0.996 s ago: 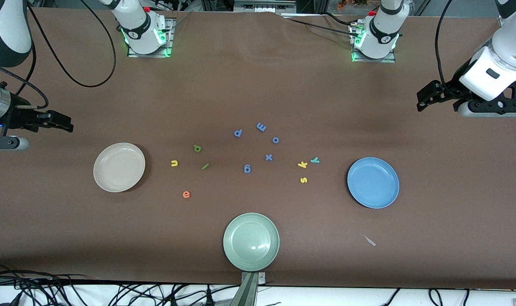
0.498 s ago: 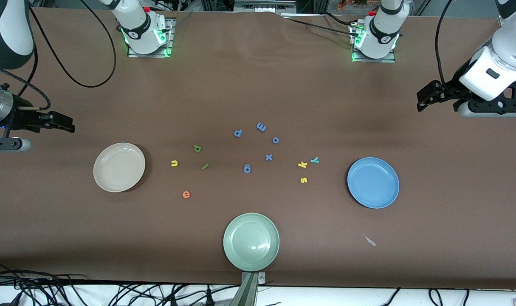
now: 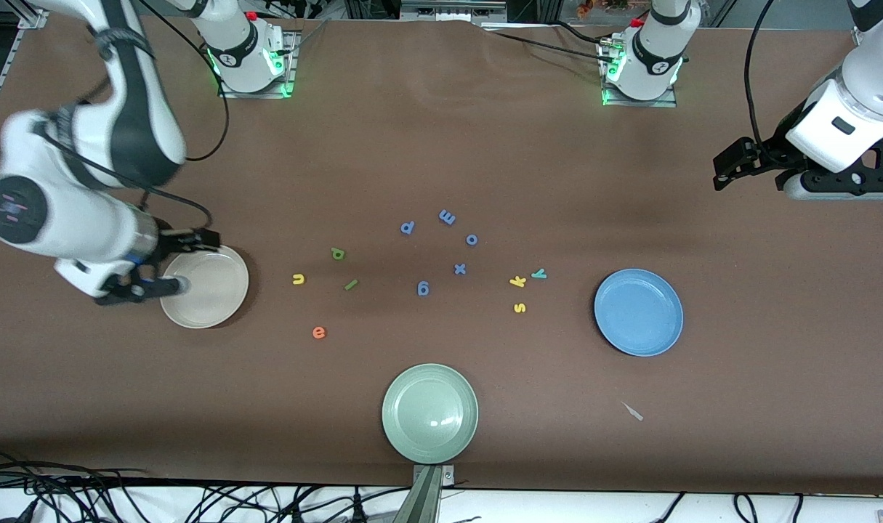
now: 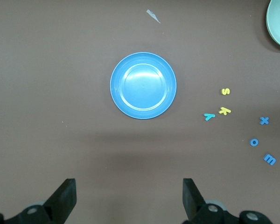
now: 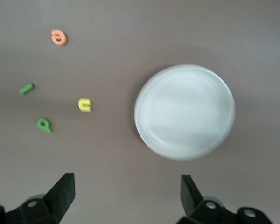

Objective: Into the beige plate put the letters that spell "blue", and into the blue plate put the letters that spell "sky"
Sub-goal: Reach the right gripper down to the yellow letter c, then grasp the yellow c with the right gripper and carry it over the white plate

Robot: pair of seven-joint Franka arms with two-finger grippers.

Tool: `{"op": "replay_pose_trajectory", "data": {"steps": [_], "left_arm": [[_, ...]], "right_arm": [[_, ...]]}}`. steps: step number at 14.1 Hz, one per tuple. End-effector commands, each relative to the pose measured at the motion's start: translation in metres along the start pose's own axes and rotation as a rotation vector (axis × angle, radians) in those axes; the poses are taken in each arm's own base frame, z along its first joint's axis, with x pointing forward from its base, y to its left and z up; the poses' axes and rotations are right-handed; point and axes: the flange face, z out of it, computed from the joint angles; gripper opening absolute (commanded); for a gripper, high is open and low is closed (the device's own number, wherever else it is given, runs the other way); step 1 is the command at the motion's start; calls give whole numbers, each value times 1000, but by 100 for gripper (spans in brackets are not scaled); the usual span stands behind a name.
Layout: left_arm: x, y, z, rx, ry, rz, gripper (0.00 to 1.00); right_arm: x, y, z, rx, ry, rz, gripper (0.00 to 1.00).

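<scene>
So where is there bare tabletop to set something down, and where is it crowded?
Bare: the wide stretch between the arm bases and the blue-purple letters, and the strip between the pale green plate and blue plate. Crowded: the middle band from the beige plate past the yellow u to the yellow k.

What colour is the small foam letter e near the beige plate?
Orange; the small foam letter e shows best in the front view.

Pale green plate [image 3: 429, 413] at six o'clock near the front table edge, five blue-purple letters [image 3: 447, 216] scattered just above centre, small pale scrap [image 3: 634, 412] at four o'clock
</scene>
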Motion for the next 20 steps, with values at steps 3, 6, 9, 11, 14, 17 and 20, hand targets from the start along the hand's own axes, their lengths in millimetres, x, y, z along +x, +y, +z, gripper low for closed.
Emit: {"op": "replay_pose_trajectory", "data": {"steps": [3,6,9,11,14,17,20], "left_arm": [[-3,0,-2,35,2,7,100],[-3,0,-3,35,3,7,100],[-3,0,-2,35,2,7,100],[-3,0,-2,35,2,7,100],[-3,0,-2,35,2,7,100],[-3,0,-2,35,2,7,100],[-2,-1,-2,40,2,7,100]], "right_arm": [[38,-56,78,-8,27,90,100],[34,-85,123,-3,110,160,100],[18,-93,171,7,151,214,100],[5,-94,196,16,173,227,100],[-2,-100,208,44,160,275,100],[-8,-102,217,55,140,288,95],[-8,-102,218,54,137,288,77]]}}
